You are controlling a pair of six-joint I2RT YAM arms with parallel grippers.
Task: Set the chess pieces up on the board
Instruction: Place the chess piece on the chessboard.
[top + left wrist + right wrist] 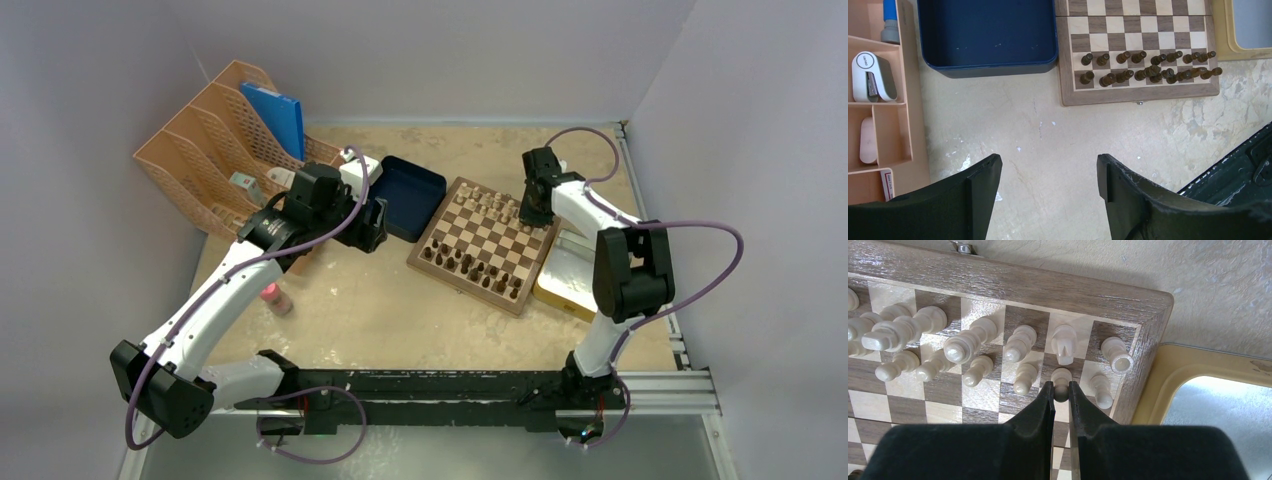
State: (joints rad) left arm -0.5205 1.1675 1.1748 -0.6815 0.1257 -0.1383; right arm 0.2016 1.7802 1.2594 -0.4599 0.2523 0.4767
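The right gripper [1061, 388] is shown closed on a cream pawn [1061, 376], which is held upright at a second-row square of the chessboard [1048, 287], near the corner beside the yellow-rimmed tray [1158, 385]. The remaining cream pieces [968, 345] are ranged in two rows along that edge. The left gripper [1048, 162] is held wide open and empty above the tabletop [1058, 125], near the blue tray [988, 67].

Left arm [215, 290] stretches to centre-left of the top view, left claw [1048, 167] spread wide. Right arm [625, 270] folds at upper right, right claw [1061, 388] pinched on a pawn [1061, 376].
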